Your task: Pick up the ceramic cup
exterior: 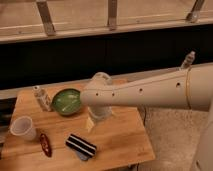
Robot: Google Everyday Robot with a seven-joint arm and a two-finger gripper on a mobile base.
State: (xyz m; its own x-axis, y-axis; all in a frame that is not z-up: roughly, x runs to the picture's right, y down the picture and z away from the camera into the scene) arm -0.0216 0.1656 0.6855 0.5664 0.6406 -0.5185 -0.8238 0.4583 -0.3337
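Note:
The ceramic cup (23, 128) is small, plain white and round, and stands near the left edge of the wooden table (120, 137). My arm reaches in from the right across the table. My gripper (95, 117) hangs below the arm's wrist over the middle of the table, to the right of the cup and well apart from it. It is just right of the green bowl (66, 101).
A slim whitish bottle (42, 97) stands left of the green bowl. A dark red object (45, 144) lies in front of the cup. A black-and-white striped packet (81, 145) lies near the front edge. A dark wall and railing run behind the table.

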